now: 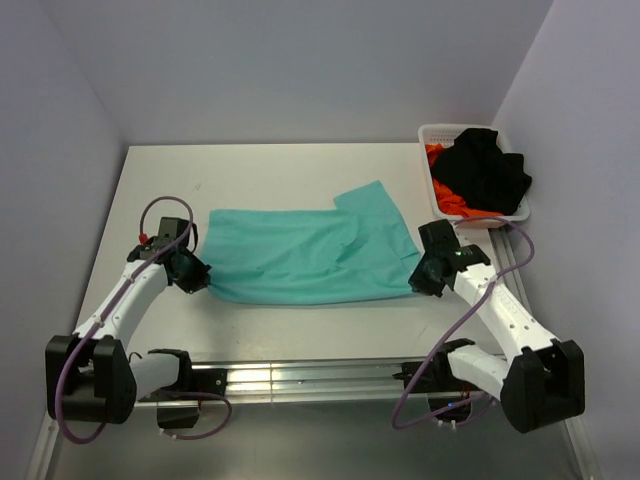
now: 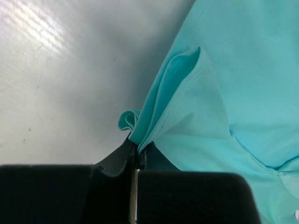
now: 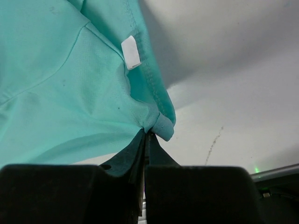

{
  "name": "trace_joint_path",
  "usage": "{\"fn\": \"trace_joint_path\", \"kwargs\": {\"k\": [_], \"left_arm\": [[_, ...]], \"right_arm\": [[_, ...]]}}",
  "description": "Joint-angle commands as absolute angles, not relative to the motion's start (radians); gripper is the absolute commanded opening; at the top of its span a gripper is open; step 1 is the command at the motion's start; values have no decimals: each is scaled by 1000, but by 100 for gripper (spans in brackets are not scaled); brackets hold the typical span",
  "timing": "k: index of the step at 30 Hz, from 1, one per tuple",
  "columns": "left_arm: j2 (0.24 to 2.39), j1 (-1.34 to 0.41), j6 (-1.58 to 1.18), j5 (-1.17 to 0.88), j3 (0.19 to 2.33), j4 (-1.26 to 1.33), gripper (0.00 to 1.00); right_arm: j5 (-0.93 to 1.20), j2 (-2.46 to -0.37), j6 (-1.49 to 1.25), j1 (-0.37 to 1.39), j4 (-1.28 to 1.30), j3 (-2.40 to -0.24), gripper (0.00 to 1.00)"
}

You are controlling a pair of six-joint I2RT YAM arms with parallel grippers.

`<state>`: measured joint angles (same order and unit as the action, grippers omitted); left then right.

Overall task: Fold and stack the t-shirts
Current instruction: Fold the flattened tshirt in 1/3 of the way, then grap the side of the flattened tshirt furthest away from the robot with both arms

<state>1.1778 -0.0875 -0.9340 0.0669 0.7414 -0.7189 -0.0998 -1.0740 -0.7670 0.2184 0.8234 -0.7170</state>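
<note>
- The teal-green t-shirt (image 1: 305, 255) is spread flat near the middle of the white table (image 1: 260, 170). Its long axis runs left to right across the front of the two arms. One flap is angled off toward the far right corner.
- The shirt's left end is pinched by the left gripper (image 1: 190, 272), whose fingers are closed on a bunched fold of the cloth's edge.
- The shirt's right end is clamped by the right gripper (image 1: 428, 272), whose fingers are closed on a small corner of a stitched edge. The garment therefore lies between the two claws and is held at both ends.
- Only in the left wrist view is the cloth seen to rise from the closed fingertips as an open pleat, with a small curl of fabric beside it.
- Only in the right wrist view is a small white label (image 3: 131, 52) made out. It is sewn beside the stitched edge, just above the gripped corner.
- Only in the overhead view is the white slotted basket (image 1: 432, 135) seen, at the table's far right corner beyond the right gripper. A black t-shirt (image 1: 485, 170) is heaped in it over an orange-red t-shirt (image 1: 445, 200), and both are apart from the teal one.
</note>
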Motion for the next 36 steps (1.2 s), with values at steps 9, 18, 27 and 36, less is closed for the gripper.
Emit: {"fn": "trace_joint_path", "kwargs": {"k": [9, 18, 27, 36], "left_arm": [[1056, -158, -1132, 159, 718, -981, 94], [1027, -164, -1079, 236, 954, -938, 100], [1682, -118, -871, 109, 1469, -733, 95], [2091, -34, -749, -30, 1841, -724, 89]], "right_arm": [[-141, -930, -876, 222, 1047, -640, 100], [-202, -966, -783, 221, 982, -914, 100], [-121, -1691, -575, 209, 917, -1657, 98], [-107, -2310, -535, 189, 1046, -2371, 96]]}}
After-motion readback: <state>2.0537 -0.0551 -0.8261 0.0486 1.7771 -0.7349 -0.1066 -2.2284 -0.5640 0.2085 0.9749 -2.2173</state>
